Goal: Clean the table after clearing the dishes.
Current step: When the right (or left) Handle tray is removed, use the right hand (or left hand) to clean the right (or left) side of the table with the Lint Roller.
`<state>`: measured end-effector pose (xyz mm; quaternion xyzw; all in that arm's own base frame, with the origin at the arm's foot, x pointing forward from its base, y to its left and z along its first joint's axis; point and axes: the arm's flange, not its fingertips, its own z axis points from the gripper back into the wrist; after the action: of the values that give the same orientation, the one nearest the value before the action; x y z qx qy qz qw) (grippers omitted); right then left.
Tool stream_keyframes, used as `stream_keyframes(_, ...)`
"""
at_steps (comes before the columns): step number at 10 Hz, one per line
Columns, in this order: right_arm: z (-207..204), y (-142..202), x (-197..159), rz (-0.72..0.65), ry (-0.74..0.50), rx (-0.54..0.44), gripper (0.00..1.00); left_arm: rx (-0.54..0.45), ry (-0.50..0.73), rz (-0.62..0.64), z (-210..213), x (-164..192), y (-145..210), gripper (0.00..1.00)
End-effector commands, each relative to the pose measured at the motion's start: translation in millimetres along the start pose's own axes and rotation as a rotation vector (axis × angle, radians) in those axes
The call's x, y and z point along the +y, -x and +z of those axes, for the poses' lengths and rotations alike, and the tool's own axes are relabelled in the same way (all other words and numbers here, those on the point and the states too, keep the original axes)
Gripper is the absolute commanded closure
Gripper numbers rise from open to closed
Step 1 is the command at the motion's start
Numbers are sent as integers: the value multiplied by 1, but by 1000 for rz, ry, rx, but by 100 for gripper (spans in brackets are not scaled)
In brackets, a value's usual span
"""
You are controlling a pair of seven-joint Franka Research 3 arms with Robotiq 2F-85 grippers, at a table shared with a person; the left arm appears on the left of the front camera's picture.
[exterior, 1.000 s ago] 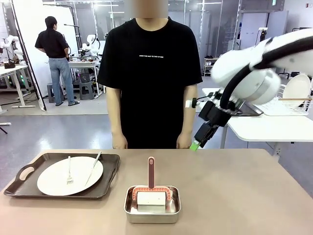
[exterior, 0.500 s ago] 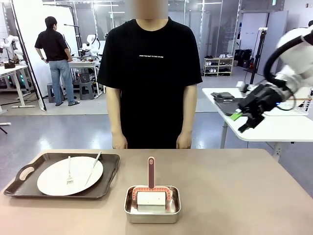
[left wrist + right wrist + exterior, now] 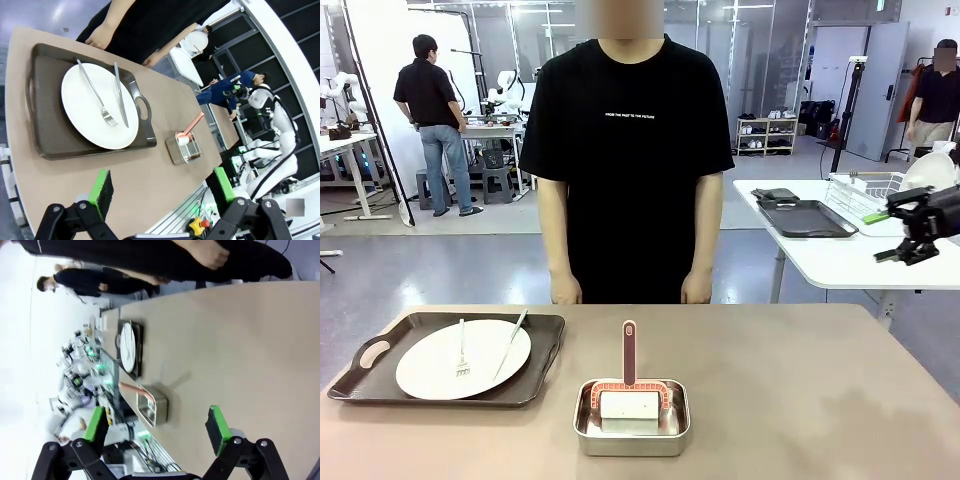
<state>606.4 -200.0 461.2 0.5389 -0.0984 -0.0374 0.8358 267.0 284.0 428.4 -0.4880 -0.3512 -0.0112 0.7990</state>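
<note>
- The table, a large tan-brown matte top with rounded corners, is not yet cleared. One set of dishes sits on it, so I judge that clearing comes first and no wiping has begun.
- The left claw hangs with its jaws spread wide and nothing between the green pads. In its wrist view the dishes lie ahead of it and below.
- The dark brown rectangular handled tray holds the round white plate, with the metal fork and metal knife lying across it. It is under the left claw's reach and well apart from the right claw.
- The small rectangular steel pan holds a white block and a red-handled tool. It sits beyond the tray from the left claw, untouched.
- The right claw is spread and empty, off the table's right end, in front of the white side table.
- A second ago the right arm hung over the table's far right part; it has since swung out to the side. The tray, plate and pan have not moved.
</note>
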Motion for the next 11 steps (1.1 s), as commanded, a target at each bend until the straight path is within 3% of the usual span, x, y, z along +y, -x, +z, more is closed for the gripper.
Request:
stream_keyframes(1, 27, -5, -7, -22, -76, -43, 0, -9, 11, 1, 2, -1, 1, 0)
stream_keyframes(6, 87, 17, -67, -18, -143, -2, 0, -9, 11, 1, 2, -1, 1, 0)
stream_keyframes(11, 98, 29, -82, -26, -153, -7, 0, -9, 11, 1, 2, -1, 1, 0)
